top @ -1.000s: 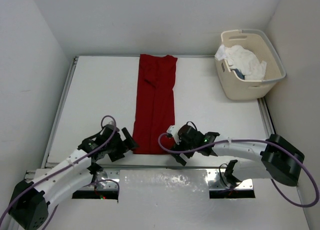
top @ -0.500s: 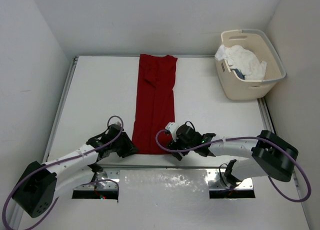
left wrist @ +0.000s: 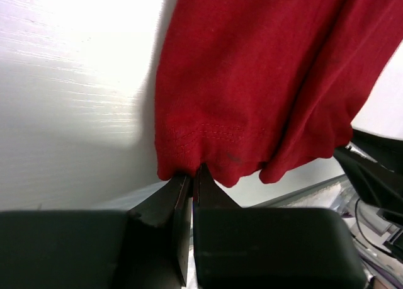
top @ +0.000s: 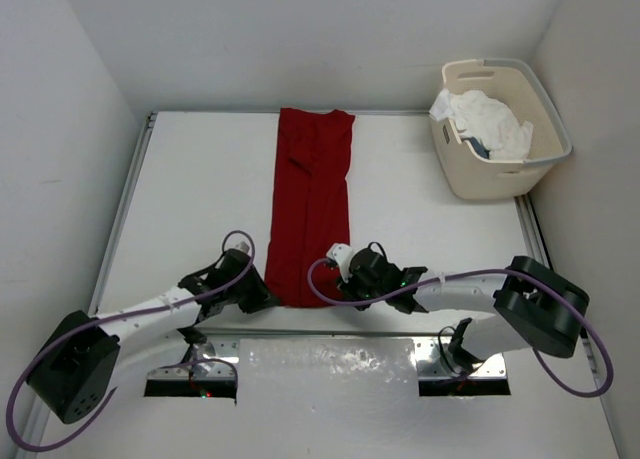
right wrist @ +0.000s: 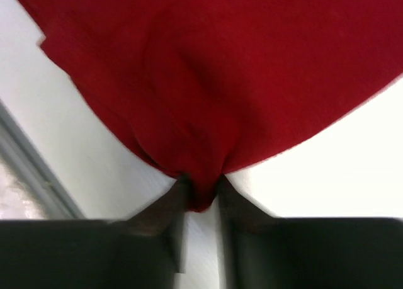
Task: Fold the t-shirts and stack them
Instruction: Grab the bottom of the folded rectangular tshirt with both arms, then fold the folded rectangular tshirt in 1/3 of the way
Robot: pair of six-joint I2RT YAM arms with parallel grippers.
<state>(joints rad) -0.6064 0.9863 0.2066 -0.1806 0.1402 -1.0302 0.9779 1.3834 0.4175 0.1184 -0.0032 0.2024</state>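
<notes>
- While the red shirt [top: 312, 204] lies as a long, narrow strip down the middle of the table [top: 200, 199], its far end reaches the table's far edge and its near end stops just short of the near edge.
- The left gripper [top: 262, 297] sits low at the strip's near left corner. The left wrist view shows its jaws pressed together, with the stitched hem of the red shirt [left wrist: 252, 81] nipped at the tips of the left gripper [left wrist: 191, 175].
- The right gripper [top: 340, 287] is at the near right corner. The right wrist view shows a bunched fold of the red shirt [right wrist: 208, 81] clamped in the narrow gap between the fingers of the right gripper [right wrist: 200, 191].
- The two grippers lie close together, with the strip's near end between them.
- The basket [top: 500, 179] stands at the far right corner, well apart from the strip, with the white shirt [top: 485, 117] heaped inside and spilling over its left rim.
</notes>
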